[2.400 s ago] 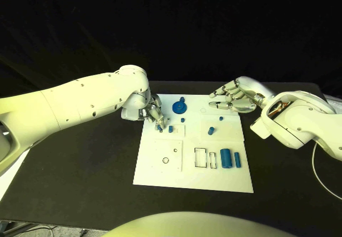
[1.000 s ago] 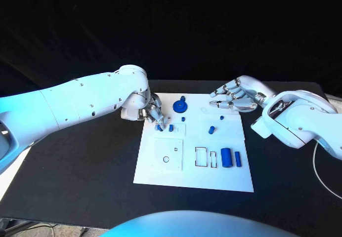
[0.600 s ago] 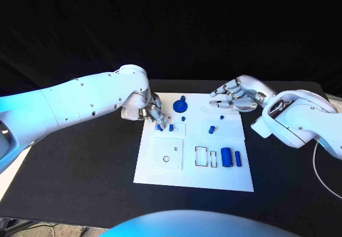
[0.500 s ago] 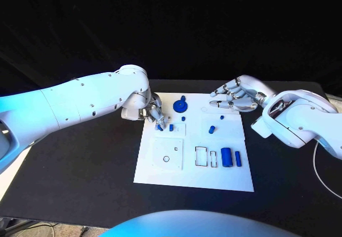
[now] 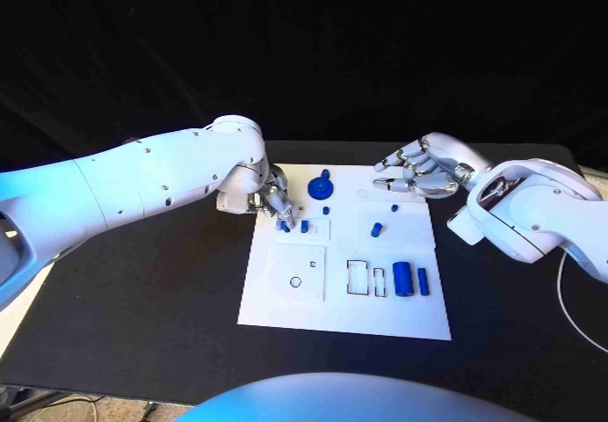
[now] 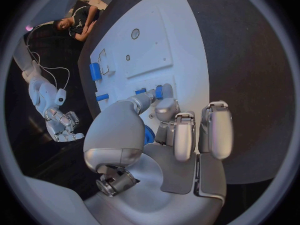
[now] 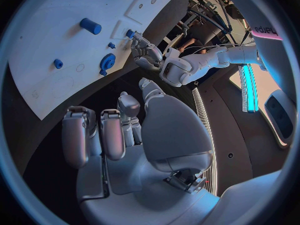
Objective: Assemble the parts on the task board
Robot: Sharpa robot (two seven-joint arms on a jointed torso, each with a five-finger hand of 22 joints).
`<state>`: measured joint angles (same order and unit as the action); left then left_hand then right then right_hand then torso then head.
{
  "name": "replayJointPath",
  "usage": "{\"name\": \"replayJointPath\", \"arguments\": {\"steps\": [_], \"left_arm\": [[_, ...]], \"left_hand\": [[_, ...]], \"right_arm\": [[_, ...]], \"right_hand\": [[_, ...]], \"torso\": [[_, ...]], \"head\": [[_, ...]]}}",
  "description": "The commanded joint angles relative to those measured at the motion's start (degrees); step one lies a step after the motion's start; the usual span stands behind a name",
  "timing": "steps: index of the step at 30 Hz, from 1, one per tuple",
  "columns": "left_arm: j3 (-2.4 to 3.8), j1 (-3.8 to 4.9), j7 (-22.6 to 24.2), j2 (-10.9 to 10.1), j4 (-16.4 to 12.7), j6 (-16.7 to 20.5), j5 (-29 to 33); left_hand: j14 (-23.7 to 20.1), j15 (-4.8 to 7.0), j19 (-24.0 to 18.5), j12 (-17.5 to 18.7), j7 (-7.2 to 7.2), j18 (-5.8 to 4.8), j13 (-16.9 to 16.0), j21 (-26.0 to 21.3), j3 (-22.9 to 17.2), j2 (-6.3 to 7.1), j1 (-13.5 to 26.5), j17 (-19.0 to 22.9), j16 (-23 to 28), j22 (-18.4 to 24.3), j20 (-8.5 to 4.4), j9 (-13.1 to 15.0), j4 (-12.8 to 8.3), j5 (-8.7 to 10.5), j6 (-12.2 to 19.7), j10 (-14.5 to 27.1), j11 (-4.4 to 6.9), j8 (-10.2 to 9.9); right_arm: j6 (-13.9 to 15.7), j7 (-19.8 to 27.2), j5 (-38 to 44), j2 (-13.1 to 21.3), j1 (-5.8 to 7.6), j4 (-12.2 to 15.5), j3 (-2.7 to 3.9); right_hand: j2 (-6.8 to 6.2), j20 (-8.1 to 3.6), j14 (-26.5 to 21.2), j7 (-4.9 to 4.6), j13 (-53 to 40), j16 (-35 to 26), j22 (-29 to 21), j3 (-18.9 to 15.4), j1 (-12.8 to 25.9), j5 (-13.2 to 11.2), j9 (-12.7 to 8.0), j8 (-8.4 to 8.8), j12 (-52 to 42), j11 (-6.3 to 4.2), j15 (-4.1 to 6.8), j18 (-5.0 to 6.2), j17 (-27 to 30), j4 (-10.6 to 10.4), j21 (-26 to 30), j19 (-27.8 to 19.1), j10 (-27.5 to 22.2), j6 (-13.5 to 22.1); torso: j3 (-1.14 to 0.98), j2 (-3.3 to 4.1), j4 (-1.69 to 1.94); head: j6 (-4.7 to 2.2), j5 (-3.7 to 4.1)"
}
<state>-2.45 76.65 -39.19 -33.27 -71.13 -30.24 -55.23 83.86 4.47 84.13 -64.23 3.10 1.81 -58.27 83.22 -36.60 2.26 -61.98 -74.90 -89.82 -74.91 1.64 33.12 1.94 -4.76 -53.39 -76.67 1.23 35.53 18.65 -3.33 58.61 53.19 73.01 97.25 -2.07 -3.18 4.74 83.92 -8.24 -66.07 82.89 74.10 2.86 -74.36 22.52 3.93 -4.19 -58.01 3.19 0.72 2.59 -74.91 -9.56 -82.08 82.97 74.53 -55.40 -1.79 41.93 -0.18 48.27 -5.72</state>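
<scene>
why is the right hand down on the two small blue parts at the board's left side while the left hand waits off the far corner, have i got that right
Not quite: the hands are swapped. In the head view the left hand is down at the two small blue parts on the task board, while the right hand waits off the far corner, holding nothing.

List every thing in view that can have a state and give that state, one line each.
left hand: fingertips down at two small blue parts on the task board; grip unclear.
right hand: fingers curled, holding nothing.
blue gear: on the board, untouched.
large blue cylinder: lying beside the rectangular slots.
</scene>
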Motion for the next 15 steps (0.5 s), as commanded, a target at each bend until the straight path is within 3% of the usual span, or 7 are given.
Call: {"name": "replayJointPath", "arguments": {"steps": [1,12,15], "left_arm": [[-0.83,-1.31,-7.23,0.24,0.29,-1.06,-0.15],[-0.85,-1.35,-8.45,0.28,0.46,-0.65,-0.26],[-0.86,-1.39,-8.51,0.29,0.52,-0.45,-0.50]], "left_hand": [[6.14,-0.05,1.97,0.43,-0.31,0.29,0.17,-0.26,-5.90,0.18,1.03,-15.10,-0.18,-8.37,0.15,0.10,-6.16,-0.05,-0.04,0.10,0.10,-0.40],[6.14,0.34,1.95,0.46,-1.04,0.32,0.14,-0.45,2.01,3.54,5.85,-15.10,-0.18,-8.39,-0.07,0.14,-3.05,0.20,-2.32,-0.04,0.60,-2.35],[6.14,0.19,1.91,0.43,-0.83,0.33,0.16,-0.57,6.48,4.39,8.96,-15.10,-0.18,-8.33,-0.01,0.26,-0.40,1.10,-3.12,-0.04,0.42,-2.59]], "right_arm": [[-0.71,0.37,0.50,0.02,-0.04,0.12,0.00],[-0.71,0.38,0.50,0.09,-0.04,0.17,0.00],[-0.67,0.42,0.50,0.11,-0.04,0.19,0.00]], "right_hand": [[-0.01,0.02,3.45,-0.06,0.05,-0.25,-0.08,-0.30,-0.43,0.38,-0.03,0.13,0.35,-0.04,0.52,0.76,-3.16,-0.03,0.32,-0.31,-0.33,-0.03],[-0.01,0.02,3.45,-0.06,0.09,-0.26,-0.10,-0.32,-0.46,0.43,-0.03,0.13,0.39,-0.03,0.52,0.76,-3.16,-0.03,0.34,-0.32,-0.35,-0.04],[-0.01,0.02,3.45,-0.06,0.12,-0.28,-0.14,-0.33,-0.47,0.45,-0.03,0.13,0.43,-0.03,0.52,0.77,-3.13,-0.04,0.36,-0.34,-0.37,-0.04]], "torso": [[0.00,0.03,0.00],[-0.01,0.02,0.00],[-0.01,0.02,0.01]], "head": [[0.00,0.06],[0.04,0.08],[0.04,0.10]]}}
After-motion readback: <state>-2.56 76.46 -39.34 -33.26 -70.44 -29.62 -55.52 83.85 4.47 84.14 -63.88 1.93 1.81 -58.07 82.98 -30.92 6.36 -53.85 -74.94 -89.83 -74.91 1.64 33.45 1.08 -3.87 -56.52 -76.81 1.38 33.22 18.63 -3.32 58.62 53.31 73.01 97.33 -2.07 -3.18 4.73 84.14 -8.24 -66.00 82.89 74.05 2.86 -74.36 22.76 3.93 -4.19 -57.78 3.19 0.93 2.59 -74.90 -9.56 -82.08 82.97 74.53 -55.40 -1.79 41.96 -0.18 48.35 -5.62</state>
